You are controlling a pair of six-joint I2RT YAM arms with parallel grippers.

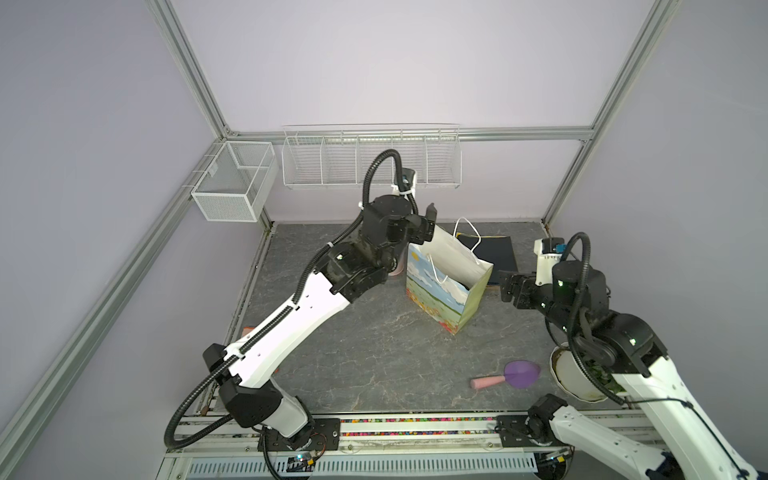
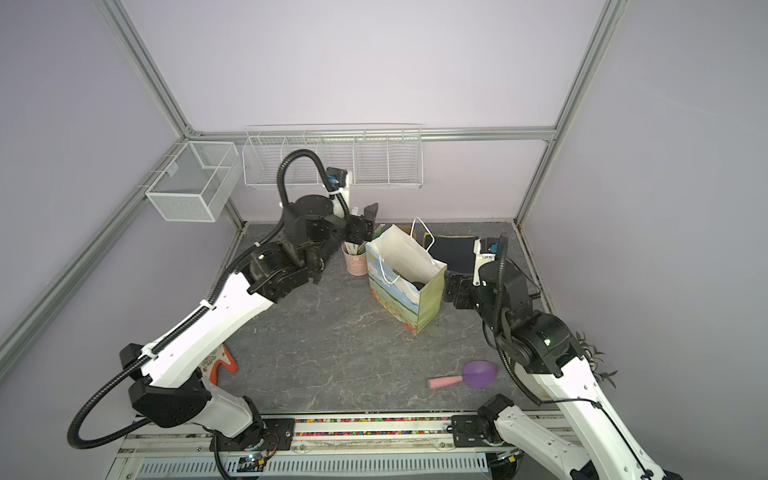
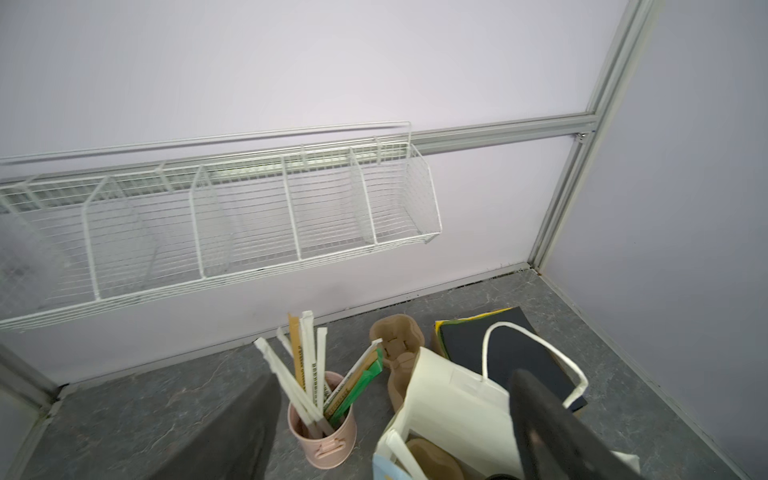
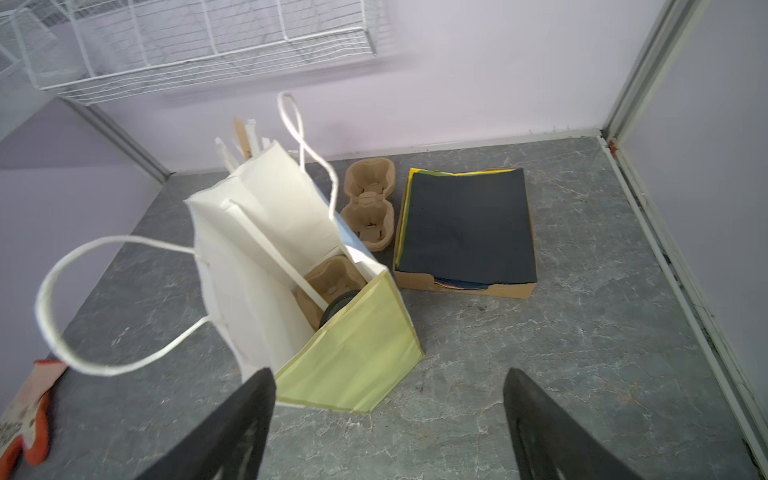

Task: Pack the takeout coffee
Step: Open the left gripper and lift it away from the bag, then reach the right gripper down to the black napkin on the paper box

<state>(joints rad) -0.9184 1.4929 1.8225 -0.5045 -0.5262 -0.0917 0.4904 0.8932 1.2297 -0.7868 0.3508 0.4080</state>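
A paper bag (image 1: 446, 286) printed with a landscape stands open mid-table. Of the takeout coffee only the black lid's edge (image 4: 337, 306) shows, low inside the bag beside a brown cup carrier (image 4: 332, 278); the cup's body is hidden. In a top view the lid is a dark patch (image 2: 417, 286). My left gripper (image 1: 428, 226) (image 3: 397, 376) hangs open above the bag's back left corner with nothing between its fingers. My right gripper (image 1: 509, 286) (image 4: 390, 374) stands open just right of the bag, near its yellow-green side, holding nothing.
A pink bucket of straws (image 2: 355, 262) stands left of the bag. Behind the bag lie a second cup carrier (image 4: 370, 203) and a box of dark sheets (image 4: 465, 228). A purple scoop (image 1: 519, 374) and a plant in a white pot (image 1: 573, 380) sit front right. Wire baskets (image 1: 370, 166) hang on the back wall.
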